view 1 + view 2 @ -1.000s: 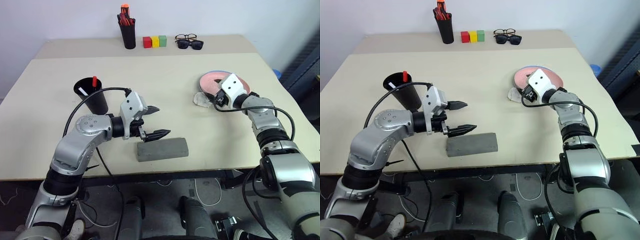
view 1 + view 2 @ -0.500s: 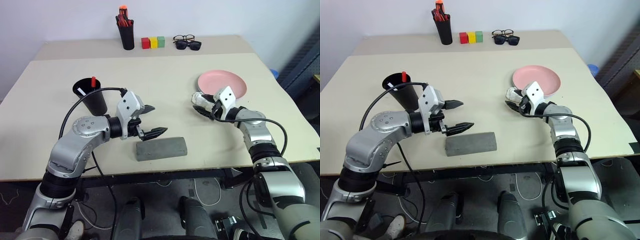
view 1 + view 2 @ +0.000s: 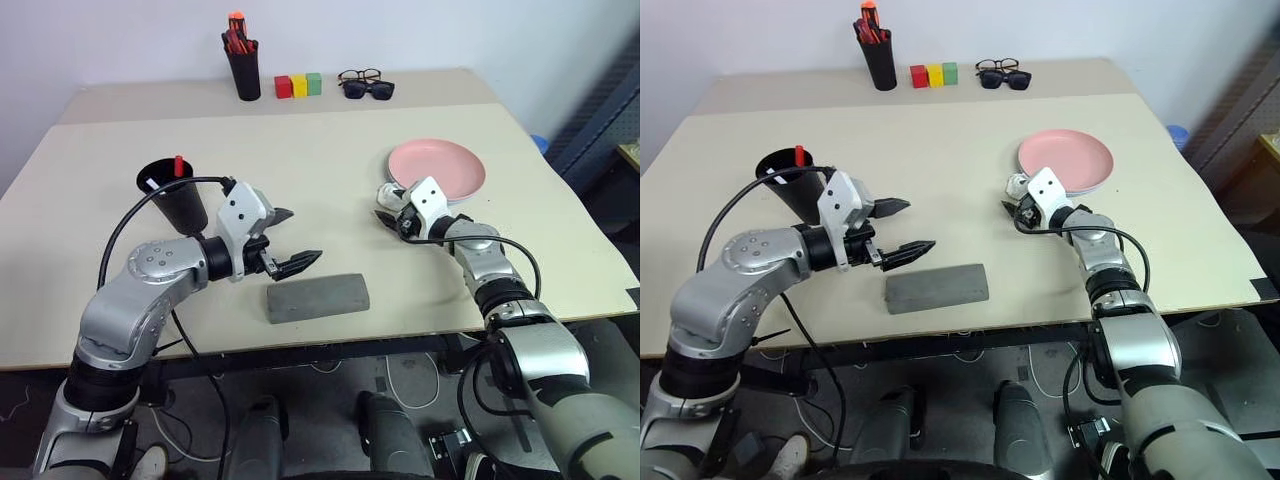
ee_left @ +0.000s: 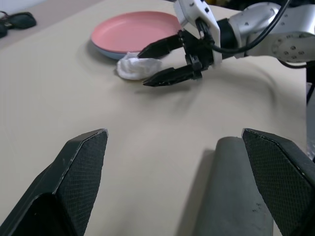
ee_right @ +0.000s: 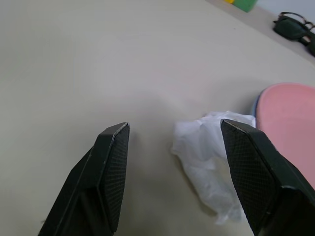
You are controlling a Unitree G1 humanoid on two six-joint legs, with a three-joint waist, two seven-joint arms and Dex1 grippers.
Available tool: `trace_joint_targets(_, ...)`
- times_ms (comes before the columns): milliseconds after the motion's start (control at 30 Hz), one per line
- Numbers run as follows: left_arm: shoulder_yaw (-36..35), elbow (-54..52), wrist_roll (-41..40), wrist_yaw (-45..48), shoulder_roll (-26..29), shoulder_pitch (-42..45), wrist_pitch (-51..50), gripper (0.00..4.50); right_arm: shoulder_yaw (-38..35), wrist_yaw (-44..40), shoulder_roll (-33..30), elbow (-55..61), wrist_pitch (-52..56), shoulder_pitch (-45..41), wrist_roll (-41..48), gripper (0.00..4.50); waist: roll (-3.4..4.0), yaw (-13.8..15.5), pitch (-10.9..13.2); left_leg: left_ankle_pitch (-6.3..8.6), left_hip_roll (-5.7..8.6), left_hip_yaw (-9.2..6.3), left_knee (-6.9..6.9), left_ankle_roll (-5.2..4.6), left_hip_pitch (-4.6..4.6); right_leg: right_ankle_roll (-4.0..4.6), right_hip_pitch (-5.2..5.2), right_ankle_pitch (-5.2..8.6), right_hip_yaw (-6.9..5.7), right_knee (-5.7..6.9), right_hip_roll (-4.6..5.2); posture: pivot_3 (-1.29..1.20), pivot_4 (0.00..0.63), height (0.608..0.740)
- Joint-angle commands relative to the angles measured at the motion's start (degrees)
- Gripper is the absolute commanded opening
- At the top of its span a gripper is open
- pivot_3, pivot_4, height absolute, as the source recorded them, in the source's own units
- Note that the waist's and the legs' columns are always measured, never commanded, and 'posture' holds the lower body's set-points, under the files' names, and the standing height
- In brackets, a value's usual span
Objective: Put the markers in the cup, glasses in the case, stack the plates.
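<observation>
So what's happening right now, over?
Both grippers open, empty: left gripper above the case, right gripper by crumpled white wad. Pink plate stacked. Glasses untouched.

One wide black tapered plastic cup stands at the left of the frame, with one red marker and one white-ended marker showing in it. At lower centre lies one grey fabric oblong case.

At the right sit two stacked round plates, a salmon pink plate on a light blue plate, beside one crumpled white wad.

Along the top edge stand one tall black pen holder, three coloured blocks and two pairs of eyewear: clear-lensed wire-frame glasses and dark sunglasses.
</observation>
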State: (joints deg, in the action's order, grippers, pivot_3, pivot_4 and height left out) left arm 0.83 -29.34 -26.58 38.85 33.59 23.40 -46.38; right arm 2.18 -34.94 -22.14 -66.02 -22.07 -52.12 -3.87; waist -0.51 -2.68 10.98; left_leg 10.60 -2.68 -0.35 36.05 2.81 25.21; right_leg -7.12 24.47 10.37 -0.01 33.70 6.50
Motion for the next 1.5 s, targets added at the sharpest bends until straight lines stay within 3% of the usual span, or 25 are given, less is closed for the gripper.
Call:
trace_joint_targets(33,-1.8,-3.2,-1.2,-1.3,0.5,-0.7,-0.7,4.50,0.5,2.9,-0.1,-1.7,-2.0,-2.8,-1.9,2.97,0.00,0.0,0.0,0.00,0.00,0.00,0.00,0.00,0.00,0.00,0.00,0.00,0.00,0.00,0.00,0.00,0.150,0.740)
trace_joint_targets(100,-2.0,-3.7,-1.5,-1.7,0.8,-1.1,-1.0,4.50,0.9,3.7,0.0,-2.6,-2.3,-3.2,-2.7,2.97,0.00,0.1,0.0,0.00,0.00,0.00,0.00,0.00,0.00,0.00,0.00,0.00,0.00,0.00,0.00,0.00,0.150,0.740)
trace_joint_targets(167,-2.0,-4.0,-1.6,-2.1,0.9,-1.2,-1.1,4.50,1.5,5.5,-0.1,-3.5,-2.4,-3.5,-4.0,2.44,0.00,0.1,0.0,0.00,0.00,0.00,0.01,0.00,0.00,0.00,0.00,0.00,0.00,0.00,0.00,0.00,0.150,0.740)
trace_joint_targets(233,-1.9,-3.9,-1.8,-2.4,0.9,-1.0,-1.2,4.50,2.2,6.9,-0.3,-4.1,-2.5,-3.8,-5.3,1.71,0.00,0.0,0.0,0.00,0.00,0.00,0.01,0.01,0.00,0.00,0.00,0.00,0.00,0.00,0.00,0.00,0.150,0.740)
trace_joint_targets(333,-1.5,-3.8,-1.8,-2.7,1.0,-0.8,-1.1,4.50,2.8,9.5,-0.6,-4.7,-2.7,-4.0,-6.8,0.15,0.00,0.0,0.0,0.00,0.00,0.00,0.00,0.01,0.00,0.00,0.00,0.00,0.00,0.00,0.00,0.00,0.150,0.740)
trace_joint_targets(367,-1.3,-3.7,-1.8,-2.7,1.1,-0.8,-0.9,4.50,2.9,10.2,-0.7,-4.7,-2.8,-4.1,-7.4,0.03,0.00,0.0,0.0,0.00,0.00,0.00,0.00,0.01,0.00,0.00,0.00,0.00,0.00,0.00,0.00,0.00,0.150,0.740)
trace_joint_targets(600,0.0,-2.6,-1.3,-2.7,0.8,0.0,-0.1,4.50,2.4,12.0,-1.6,-4.2,-4.5,-4.0,-8.2,0.03,0.00,0.0,0.0,-0.01,0.00,0.00,0.00,0.01,0.00,0.00,0.00,0.00,0.00,0.00,0.00,0.00,0.150,0.740)
trace_joint_targets(1000,1.8,0.1,-1.2,-1.8,-0.3,1.6,1.8,4.50,-3.9,6.7,-2.2,4.1,-9.0,-6.2,0.3,0.03,0.00,0.0,0.0,-0.01,0.00,0.00,-0.01,0.01,0.00,0.00,0.00,0.00,0.00,0.00,0.00,0.00,0.150,0.740)
trace_joint_targets(1333,1.8,0.5,-1.4,-2.2,-0.8,1.8,1.9,4.50,-3.1,13.9,-6.2,-2.7,-7.6,-10.7,-2.8,0.03,0.00,0.1,0.0,-0.01,0.00,0.00,-0.02,0.01,0.01,0.01,0.00,0.00,0.00,-0.02,0.00,0.00,0.150,0.740)
trace_joint_targets(1433,0.9,0.0,-1.5,-2.5,-0.3,1.2,1.6,4.50,-1.6,17.3,-7.5,-5.2,-6.0,-11.4,-5.5,0.84,0.00,0.0,0.0,-0.01,0.00,0.00,-0.03,0.01,0.01,0.01,0.00,0.01,0.01,-0.02,0.00,0.00,0.150,0.740)
trace_joint_targets(1500,0.5,-0.2,-1.7,-2.6,0.0,1.0,1.4,4.50,-1.3,17.9,-7.9,-6.4,-4.8,-11.5,-6.4,1.76,0.00,0.0,0.0,-0.01,0.00,0.00,-0.03,0.01,0.01,0.01,0.00,0.00,0.01,-0.02,0.00,0.00,0.150,0.740)
